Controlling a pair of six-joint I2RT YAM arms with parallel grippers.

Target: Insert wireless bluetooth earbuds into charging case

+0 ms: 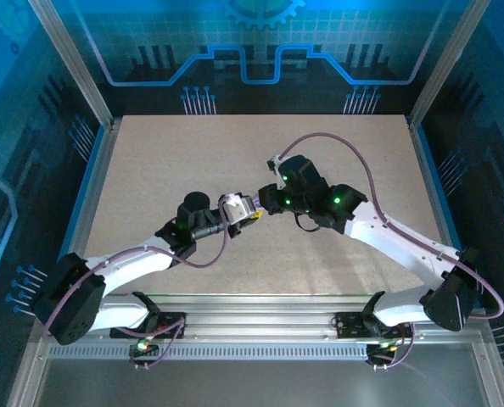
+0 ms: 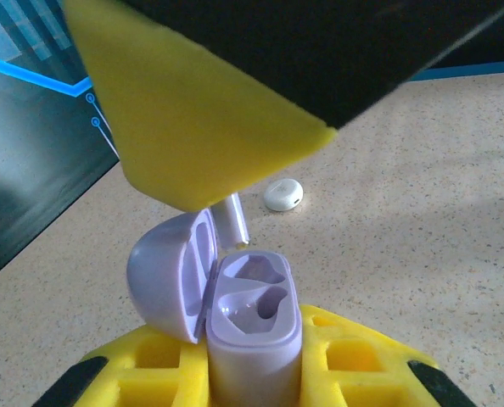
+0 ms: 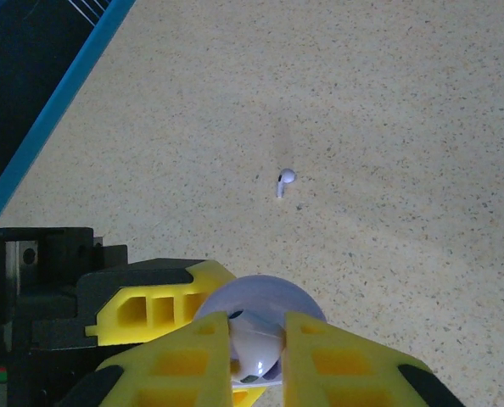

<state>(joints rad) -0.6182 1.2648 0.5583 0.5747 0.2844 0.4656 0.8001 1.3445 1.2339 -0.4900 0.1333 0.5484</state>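
Angling inward, left claw [image 2: 252,373] holds case [image 2: 254,309], right claw [image 3: 256,365] earbud [image 2: 235,220].

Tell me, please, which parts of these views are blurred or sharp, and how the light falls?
Left wrist: the yellow finger near the lens is blurred, the open lavender case sharp. Right wrist: the loose earbud on the table is crisp, with a faint shadow beyond it. Top external: the table is evenly lit, with blue glow on the walls behind.
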